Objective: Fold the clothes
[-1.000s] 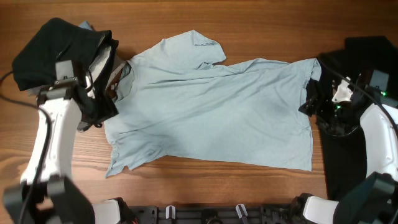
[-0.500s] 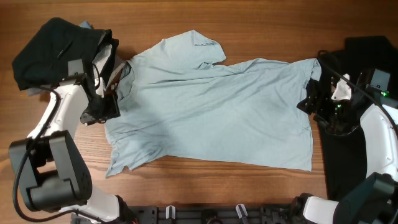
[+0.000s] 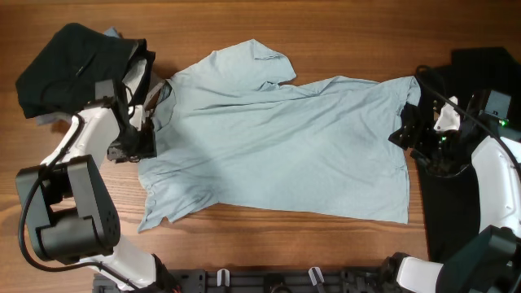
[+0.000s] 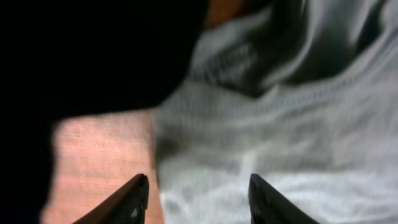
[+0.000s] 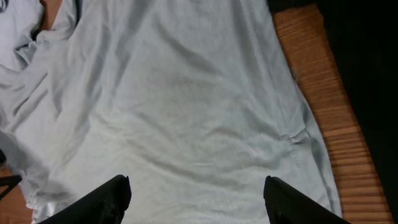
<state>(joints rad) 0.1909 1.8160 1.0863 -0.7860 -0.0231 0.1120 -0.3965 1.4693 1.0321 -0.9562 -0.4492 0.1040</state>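
A large pale blue T-shirt (image 3: 277, 146) lies spread across the wooden table, collar to the left and hem to the right. My left gripper (image 3: 140, 140) is open over its left edge near the collar; the left wrist view shows its fingers (image 4: 196, 199) straddling the shirt's edge (image 4: 280, 155) and bare wood. My right gripper (image 3: 404, 130) is open over the hem at the right; the right wrist view shows its fingers (image 5: 196, 199) wide apart above the cloth (image 5: 180, 106). A bundle of black and grey garments (image 3: 77, 65) sits at the back left. A black garment (image 3: 468, 155) lies at the right under my right arm.
Bare wooden table (image 3: 342, 32) shows along the back and in front of the shirt. The arm bases and a black rail (image 3: 269, 281) stand at the front edge.
My left arm has swung in toward the shirt's collar edge, and its gripper now sits lower over the cloth. My right gripper has barely moved.
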